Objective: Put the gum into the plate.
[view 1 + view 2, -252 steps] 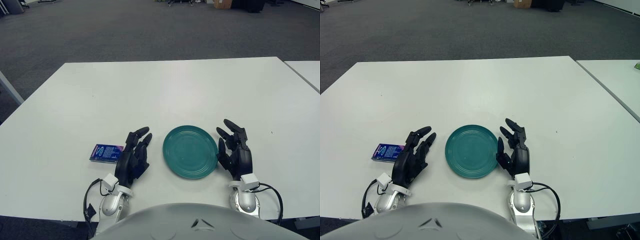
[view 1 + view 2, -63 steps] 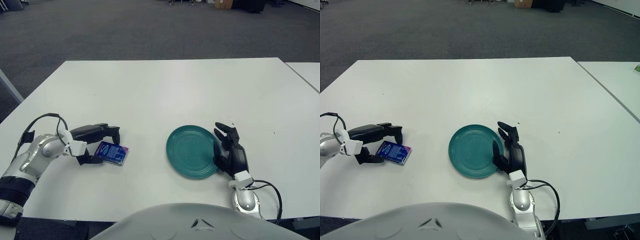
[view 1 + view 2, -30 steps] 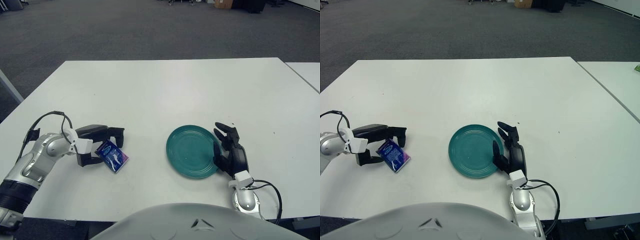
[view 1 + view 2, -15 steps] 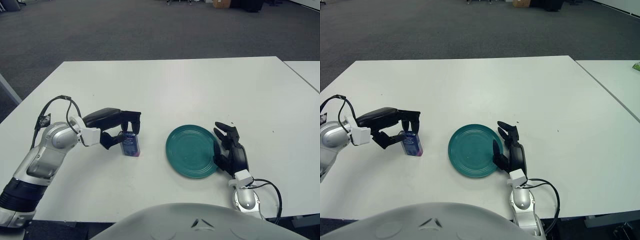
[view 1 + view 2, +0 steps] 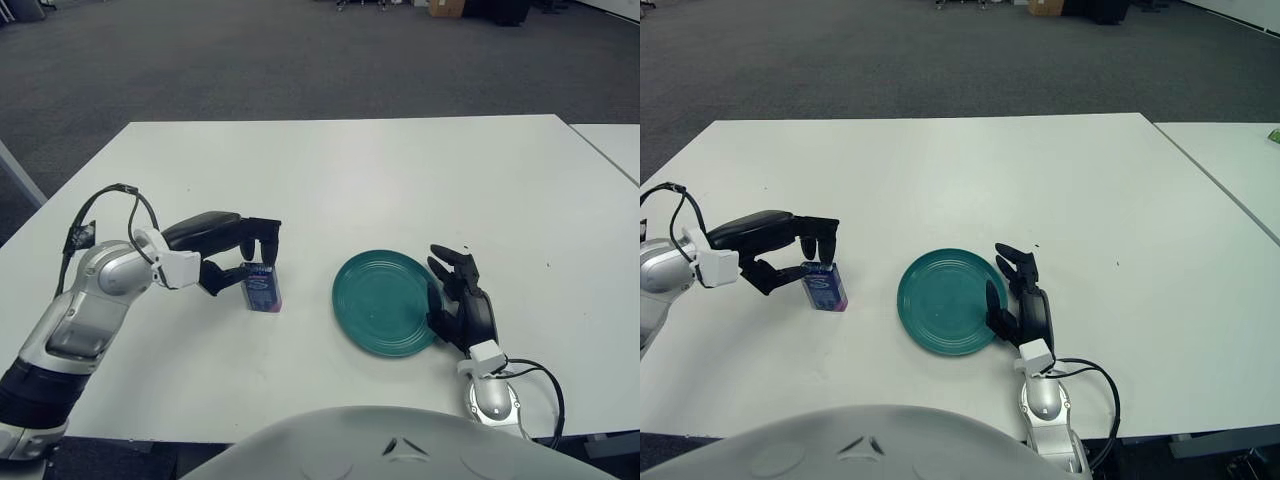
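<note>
The gum [image 5: 262, 288], a small blue and purple pack, stands on edge on the white table, a little left of the teal plate [image 5: 383, 302]. My left hand [image 5: 245, 252] reaches in from the left and pinches the pack's top between thumb and fingers. The plate holds nothing. Beside the plate's right rim my right hand [image 5: 462, 303] shows with its fingers relaxed and spread, holding nothing.
The white table [image 5: 350, 180] stretches far beyond the plate. A second white table [image 5: 610, 140] begins at the right, across a narrow gap. Grey carpet lies behind. A black cable [image 5: 530, 375] loops near my right wrist.
A little earlier my left hand carried the gum rightward toward the plate and tipped it from lying flat onto its edge. In the last half second almost nothing moved. The right hand stayed still.
</note>
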You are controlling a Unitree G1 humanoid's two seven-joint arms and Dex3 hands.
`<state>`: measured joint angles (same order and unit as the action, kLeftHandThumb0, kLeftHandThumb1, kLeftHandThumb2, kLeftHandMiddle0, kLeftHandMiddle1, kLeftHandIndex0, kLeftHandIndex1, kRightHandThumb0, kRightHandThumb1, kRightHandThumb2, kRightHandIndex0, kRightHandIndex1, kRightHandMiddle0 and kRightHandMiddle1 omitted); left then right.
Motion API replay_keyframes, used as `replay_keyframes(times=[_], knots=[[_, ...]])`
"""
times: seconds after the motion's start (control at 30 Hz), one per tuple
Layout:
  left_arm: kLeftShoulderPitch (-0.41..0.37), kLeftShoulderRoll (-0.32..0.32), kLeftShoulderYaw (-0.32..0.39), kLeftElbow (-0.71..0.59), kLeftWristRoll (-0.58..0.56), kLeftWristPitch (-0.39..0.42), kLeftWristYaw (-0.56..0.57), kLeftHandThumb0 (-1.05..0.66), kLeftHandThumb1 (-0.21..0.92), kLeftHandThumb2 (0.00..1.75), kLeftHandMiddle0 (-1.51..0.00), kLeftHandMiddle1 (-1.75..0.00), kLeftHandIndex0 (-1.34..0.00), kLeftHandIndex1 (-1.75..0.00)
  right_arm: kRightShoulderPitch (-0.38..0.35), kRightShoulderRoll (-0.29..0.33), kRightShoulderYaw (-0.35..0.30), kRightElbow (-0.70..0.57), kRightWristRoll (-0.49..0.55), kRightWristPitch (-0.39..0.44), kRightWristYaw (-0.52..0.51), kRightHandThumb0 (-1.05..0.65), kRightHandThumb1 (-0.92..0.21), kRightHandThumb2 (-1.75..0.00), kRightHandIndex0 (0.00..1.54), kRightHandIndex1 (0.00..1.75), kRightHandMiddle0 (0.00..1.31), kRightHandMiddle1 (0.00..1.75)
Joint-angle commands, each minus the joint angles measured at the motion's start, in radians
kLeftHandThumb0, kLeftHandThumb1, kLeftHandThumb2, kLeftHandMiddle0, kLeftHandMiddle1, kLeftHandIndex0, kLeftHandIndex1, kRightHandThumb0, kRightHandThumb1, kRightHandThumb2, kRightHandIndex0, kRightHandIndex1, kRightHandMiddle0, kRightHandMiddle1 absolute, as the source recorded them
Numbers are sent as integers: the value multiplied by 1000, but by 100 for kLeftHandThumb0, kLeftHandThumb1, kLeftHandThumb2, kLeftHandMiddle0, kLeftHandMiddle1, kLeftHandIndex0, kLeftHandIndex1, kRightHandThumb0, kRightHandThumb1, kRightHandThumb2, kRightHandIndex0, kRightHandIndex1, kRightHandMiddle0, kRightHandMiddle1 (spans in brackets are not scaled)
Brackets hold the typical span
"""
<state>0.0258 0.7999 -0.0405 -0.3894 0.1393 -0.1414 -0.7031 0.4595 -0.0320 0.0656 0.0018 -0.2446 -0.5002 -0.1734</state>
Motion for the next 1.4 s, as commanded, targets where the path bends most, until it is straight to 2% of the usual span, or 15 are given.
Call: replay_keyframes(times=[0.0,0.4,0.57,0.77,1.07,1.33,1.37], knots=[[-30,3,12,-16,-15,20,-12,-1,47,101,-52,-146,-52,-165,45,-83,-47,160,-34,38,1,-88,-92,-77,49,4,0,93],[-88,-31,-20,-23,-29,13,-17,-1,43,107,-53,-152,-53,-161,46,-79,-43,154,-40,42,-4,-89,-92,-78,49,4,0,92],[-101,-25,-36,-31,-21,20,-35,-1,44,104,-52,-152,-54,-161,48,-75,-41,152,-36,42,-3,-87,-92,-76,49,4,0,92],[-125,-9,-64,-63,3,96,-77,-1,45,103,-50,-156,-55,-155,48,-74,-41,157,-38,36,-8,-88,-92,-76,49,4,0,93],[-137,-5,-83,-96,48,152,-96,-1,46,100,-49,-156,-58,-151,48,-72,-41,160,-32,27,-8,-87,-92,-76,48,4,0,92],[-120,-34,-75,-97,68,138,-61,-1,45,101,-49,-158,-58,-149,52,-72,-42,156,-31,27,-6,-86,-92,-75,49,4,0,92],[-113,-39,-69,-84,69,116,-48,-1,46,101,-49,-159,-57,-149,53,-72,-42,155,-31,29,-5,-86,-92,-75,49,4,0,93]])
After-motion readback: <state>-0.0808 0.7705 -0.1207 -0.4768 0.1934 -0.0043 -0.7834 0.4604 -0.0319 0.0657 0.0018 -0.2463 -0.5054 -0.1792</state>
